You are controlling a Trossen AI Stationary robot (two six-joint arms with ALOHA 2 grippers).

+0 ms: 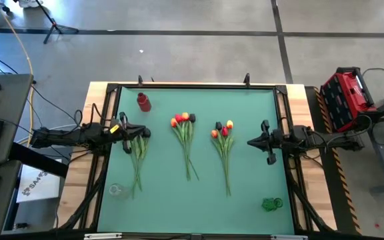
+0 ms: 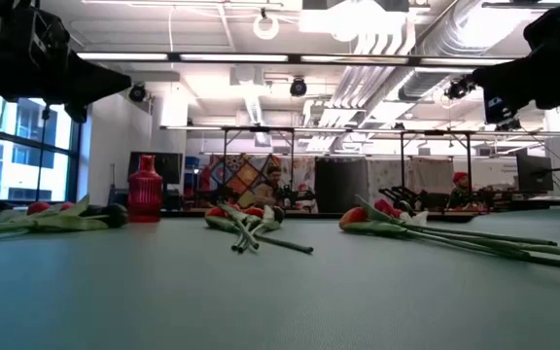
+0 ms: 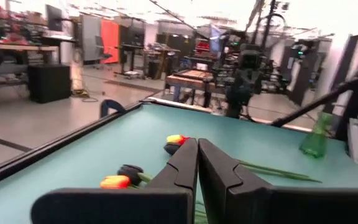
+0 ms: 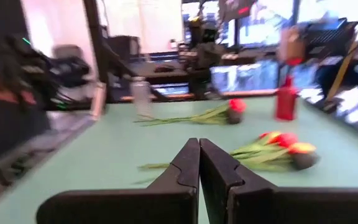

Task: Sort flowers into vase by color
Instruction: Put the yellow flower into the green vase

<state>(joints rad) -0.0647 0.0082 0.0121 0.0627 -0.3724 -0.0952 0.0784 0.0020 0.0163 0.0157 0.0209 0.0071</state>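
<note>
Three bunches of tulips lie flat on the green mat. The left bunch (image 1: 137, 157) (image 2: 52, 218) lies with its heads under my left gripper (image 1: 139, 132) (image 3: 197, 149), which hovers above it, shut and touching nothing. The middle bunch (image 1: 186, 137) (image 2: 246, 220) has red and orange heads, and so does the right bunch (image 1: 223, 141) (image 2: 426, 228). My right gripper (image 1: 252, 141) (image 4: 199, 149) is shut and hangs in the air to the right of the right bunch. Both arms show only at the top of the low view, raised well off the mat.
A red vase (image 1: 143, 101) (image 2: 145, 189) stands far left on the mat. A clear vase (image 1: 117, 191) stands near left and a green vase (image 1: 272, 204) (image 3: 316, 135) near right. A black frame (image 1: 192, 86) rims the mat. Bare mat lies between the bunches and along the near edge.
</note>
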